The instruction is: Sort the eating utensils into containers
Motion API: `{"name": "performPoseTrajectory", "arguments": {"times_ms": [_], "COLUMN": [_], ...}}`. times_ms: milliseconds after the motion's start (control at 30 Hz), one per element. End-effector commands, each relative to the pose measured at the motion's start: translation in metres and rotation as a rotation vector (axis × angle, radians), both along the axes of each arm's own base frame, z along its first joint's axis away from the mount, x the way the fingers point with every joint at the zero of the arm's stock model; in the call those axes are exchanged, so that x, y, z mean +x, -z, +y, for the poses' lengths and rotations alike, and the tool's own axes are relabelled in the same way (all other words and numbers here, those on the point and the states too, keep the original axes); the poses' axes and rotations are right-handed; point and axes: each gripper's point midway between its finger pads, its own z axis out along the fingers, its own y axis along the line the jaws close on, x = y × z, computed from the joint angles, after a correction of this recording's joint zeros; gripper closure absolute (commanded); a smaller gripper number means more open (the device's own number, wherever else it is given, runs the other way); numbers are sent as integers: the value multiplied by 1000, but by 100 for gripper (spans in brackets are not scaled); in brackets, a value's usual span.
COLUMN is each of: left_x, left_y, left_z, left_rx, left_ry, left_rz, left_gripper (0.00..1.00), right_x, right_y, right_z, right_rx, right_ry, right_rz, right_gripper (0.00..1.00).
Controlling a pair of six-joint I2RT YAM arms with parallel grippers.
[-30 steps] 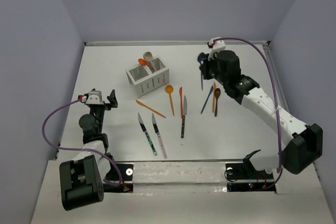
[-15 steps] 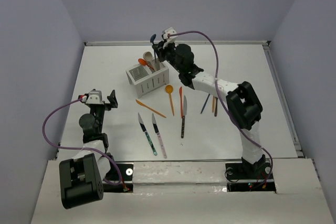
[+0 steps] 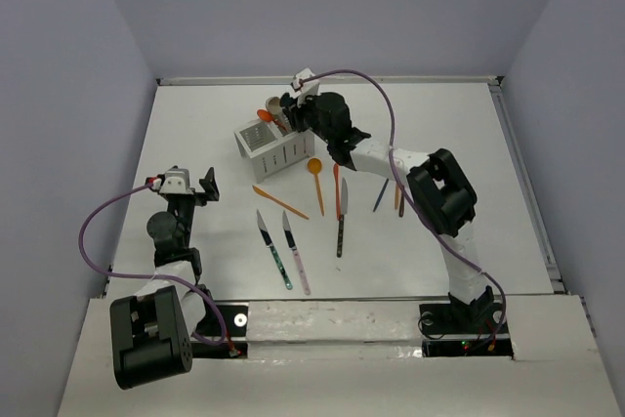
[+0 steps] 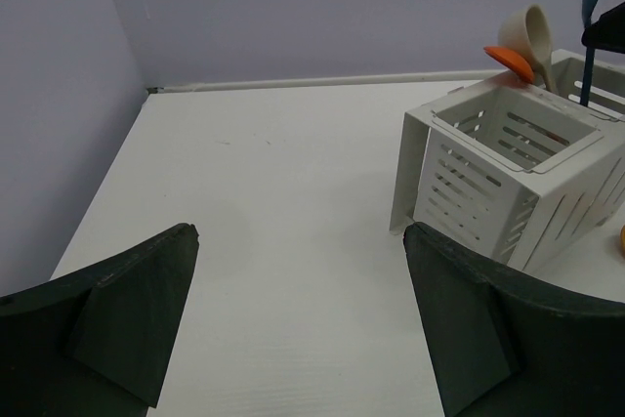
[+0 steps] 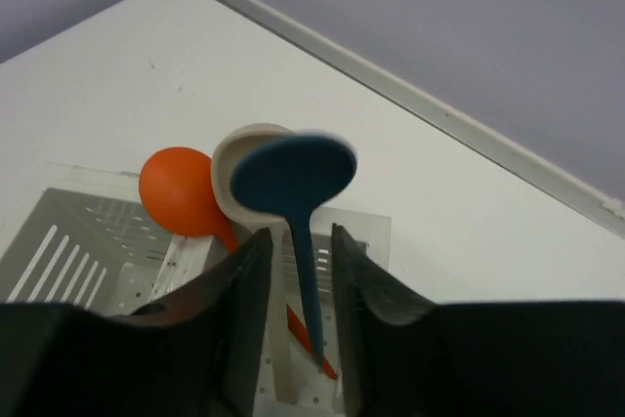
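- Your right claw [image 5: 298, 238] sits over the far compartment of the caddy [image 3: 276, 151]. Its jaws stand a little wider than the slim stem running between them. Whether a pad is touching that stem, you cannot tell.
- The stem belongs to the blue spoon [image 5: 293, 175]. It stands bowl up, long axis near upright, with the handle going down through the gap into the compartment below. The bowl is blurred.
- Behind it stands a beige spoon [image 5: 230, 144], with an orange spoon [image 5: 176, 192] just beside it. Both are bowl-up in that same compartment.
- The caddy is white and stiff with slotted walls, and nothing sticks out of its other compartment.
- Judgement: draw the claw back along its own line. A sideways drift could catch the smooth, thin stem and tip it out.
- The teal-handled knife [image 3: 274, 251] and pink-handled knife [image 3: 296, 253] lie flat on the table [image 3: 195, 124], well apart from this claw.
- Your left claw [image 4: 303, 339] is spread wide and empty, and looks nearer those knives.
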Motion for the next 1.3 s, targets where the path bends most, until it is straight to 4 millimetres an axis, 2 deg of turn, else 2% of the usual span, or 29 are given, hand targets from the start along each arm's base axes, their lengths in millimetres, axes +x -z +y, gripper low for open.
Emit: {"name": "performPoseTrajectory", "arguments": {"times_ms": [0, 33, 67, 167, 200, 233, 267, 333, 367, 400, 467, 500, 567, 600, 633, 700, 833, 1133, 1267], "left_x": [-25, -24, -24, -24, -25, -25, -25, -26, -26, -26, -26, -26, -26, -26, -26, -27, -27, -28, -28], "left_y": [-31, -31, -31, -31, -31, -31, -31, -32, -31, -32, -32, -31, -32, -31, -31, -31, -32, -31, -31], "left_z": [-4, -4, -4, -5, -4, -5, -5, -5, -5, -5, -5, -5, -5, -5, -6, -6, -6, -6, -6], "left_rx": [73, 74, 73, 73, 74, 74, 74, 75, 77, 75, 75, 76, 76, 76, 77, 77, 79, 81, 81], "left_ry": [-7, -5, -5, -4, -5, -4, -4, -4, -3, -4, -4, -4, -2, -3, -1, -1, 0, -1, 1], "left_rz": [-204, -203, -201, -203, -204, -204, -204, -207, -205, -207, -207, -205, -208, -204, -205, -205, -208, -207, -207], "left_gripper": [1, 1, 1, 1, 1, 1, 1, 1, 1, 1, 1, 1, 1, 1, 1, 1, 1, 1, 1], "right_x": [-6, -11, -15, -30, -42, -48, -60, -68, -75, -80, -103, -116, -133, -138, -148, -152, -156, -156, -156], "right_y": [-42, -65, -62, -82, -90, -90, -84, -64, -41, -27, 22, 49, 76, 85, 104, 119, 145, 165, 164], "right_z": [-18, -26, -35, -58, -78, -90, -115, -148, -184, -203, -236, -265, -272, -280, -291, -305, -299, -312, -318], "right_rx": [-3, 19, 13, 26, 24, 12, -23, -59, -106, -115, -132, -126, -63, -56, -80, -90, -95, -138, -134], "right_ry": [73, 90, 121, 178, 228, 264, 337, 426, 521, 574, 649, 694, 669, 689, 723, 792, 771, 855, 885], "right_rz": [-27, -46, -21, -1, 20, 36, 78, 168, 275, 334, 512, 589, 704, 731, 765, 778, 855, 865, 840], "right_gripper": [47, 45, 41, 39, 37, 36, 34, 35, 36, 37, 39, 40, 45, 47, 50, 53, 57, 64, 67]}}
